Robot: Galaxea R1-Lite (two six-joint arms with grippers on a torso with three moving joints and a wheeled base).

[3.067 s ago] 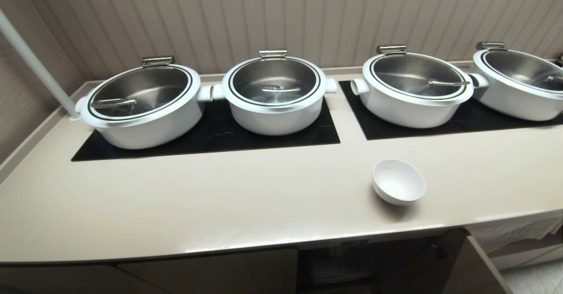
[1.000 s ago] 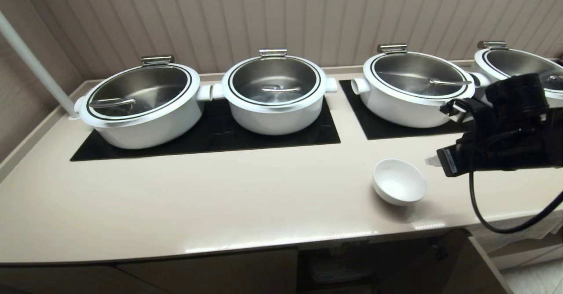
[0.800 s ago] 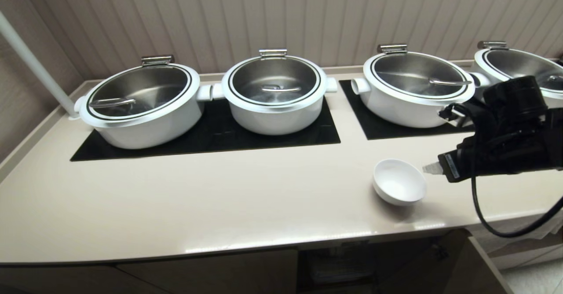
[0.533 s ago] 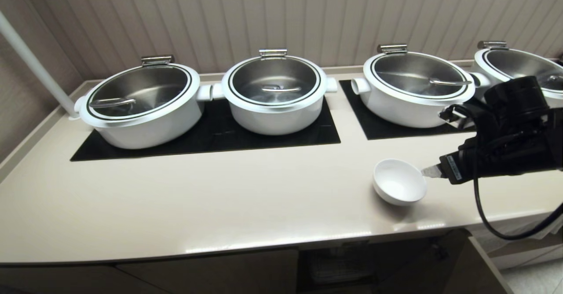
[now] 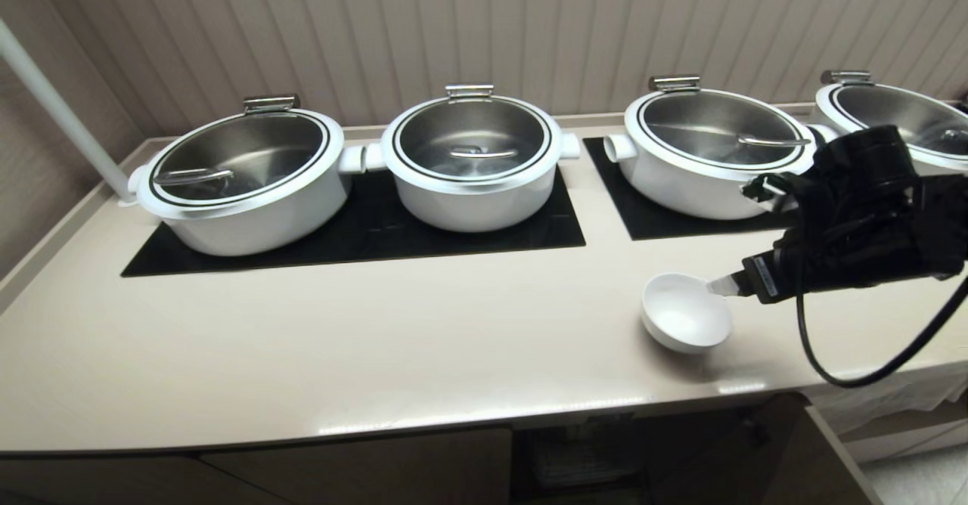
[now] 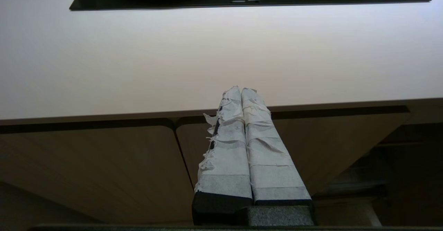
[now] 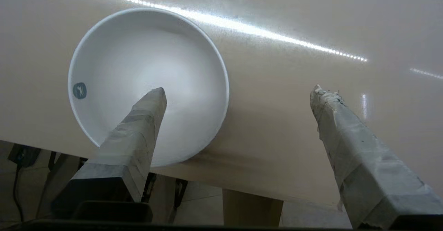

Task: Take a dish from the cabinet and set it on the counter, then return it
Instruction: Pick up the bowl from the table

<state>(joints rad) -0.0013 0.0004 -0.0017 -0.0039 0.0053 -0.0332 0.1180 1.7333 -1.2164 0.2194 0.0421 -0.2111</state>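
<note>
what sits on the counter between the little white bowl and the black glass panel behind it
Nothing: in the head view the strip of counter between the bowl and the glass panel is bare. Only the open right gripper reaches in from the side, over the bowl's rim.

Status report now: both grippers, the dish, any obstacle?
Right gripper open, one finger over the dish, other outside the rim. Left gripper shut, parked below the counter edge. Dish upright, nothing in the way.

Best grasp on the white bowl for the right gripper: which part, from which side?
Pinch the bowl's rim on its right side, one finger inside, one outside. It sits upright and open on the counter; the right gripper is open, already straddling that wall.
</note>
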